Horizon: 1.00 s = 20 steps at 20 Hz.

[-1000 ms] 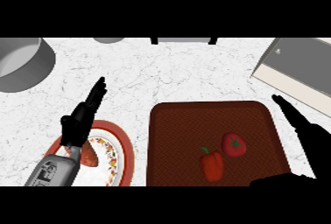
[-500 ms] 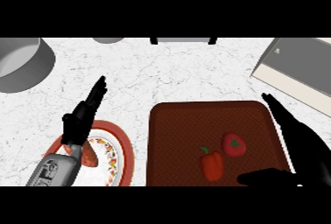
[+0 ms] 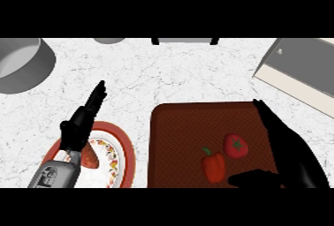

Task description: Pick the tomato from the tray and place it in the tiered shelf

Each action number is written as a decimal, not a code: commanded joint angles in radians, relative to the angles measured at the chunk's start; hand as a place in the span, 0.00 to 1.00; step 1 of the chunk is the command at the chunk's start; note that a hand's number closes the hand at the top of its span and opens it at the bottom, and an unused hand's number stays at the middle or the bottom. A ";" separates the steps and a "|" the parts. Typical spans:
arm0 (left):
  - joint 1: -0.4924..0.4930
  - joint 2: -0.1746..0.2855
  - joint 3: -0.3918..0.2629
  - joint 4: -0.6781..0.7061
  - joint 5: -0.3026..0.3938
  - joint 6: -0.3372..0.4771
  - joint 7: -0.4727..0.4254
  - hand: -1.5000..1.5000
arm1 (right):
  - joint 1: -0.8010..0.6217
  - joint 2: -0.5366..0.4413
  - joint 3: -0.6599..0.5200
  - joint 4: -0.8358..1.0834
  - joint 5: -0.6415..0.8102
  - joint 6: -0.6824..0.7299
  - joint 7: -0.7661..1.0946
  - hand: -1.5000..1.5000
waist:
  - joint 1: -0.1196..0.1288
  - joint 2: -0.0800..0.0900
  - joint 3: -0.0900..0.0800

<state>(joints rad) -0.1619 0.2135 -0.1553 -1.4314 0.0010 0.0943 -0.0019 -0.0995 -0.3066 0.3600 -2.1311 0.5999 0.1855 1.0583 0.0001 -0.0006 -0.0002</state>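
The tomato lies on the brown tray, just beside a red pepper. The right hand is over the tray's right edge, next to the tomato, fingers straight and released, thumb spread. The left hand rests with released fingers above the plate. The tiered shelf stands at upper right.

The white marble-like counter top with thin grey veins fills the whole view under even, soft light, with a large round grey metal pot at its upper left and a small grey round object at the top edge.
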 commanded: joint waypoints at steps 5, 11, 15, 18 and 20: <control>0.005 -0.029 0.015 -0.015 -0.024 -0.014 0.024 0.50 | 0.032 0.049 -0.011 0.038 0.047 0.046 0.034 0.00 | -0.001 0.000 0.000; -0.024 -0.050 0.024 0.003 -0.052 -0.009 0.022 0.50 | -0.032 0.115 0.019 0.159 0.117 0.050 0.042 0.00 | 0.000 0.001 0.000; -0.048 -0.062 0.040 0.015 -0.058 -0.012 0.042 0.50 | 0.031 0.109 0.010 0.165 0.141 0.042 -0.015 0.00 | -0.001 0.001 0.000; -0.037 -0.088 0.033 0.000 -0.079 0.002 0.044 0.50 | 0.037 0.107 -0.035 0.190 0.127 0.060 -0.053 0.00 | -0.002 0.001 0.000; -0.010 -0.056 0.067 -0.002 -0.054 -0.050 0.011 0.50 | 0.108 0.079 -0.040 0.111 0.135 0.086 -0.065 0.00 | -0.003 0.000 0.000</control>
<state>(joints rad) -0.1665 0.1557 -0.1159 -1.4515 -0.0585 0.0687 0.0261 -0.0357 -0.2153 0.3433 -1.9993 0.7302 0.2315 0.9867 -0.0011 -0.0004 -0.0001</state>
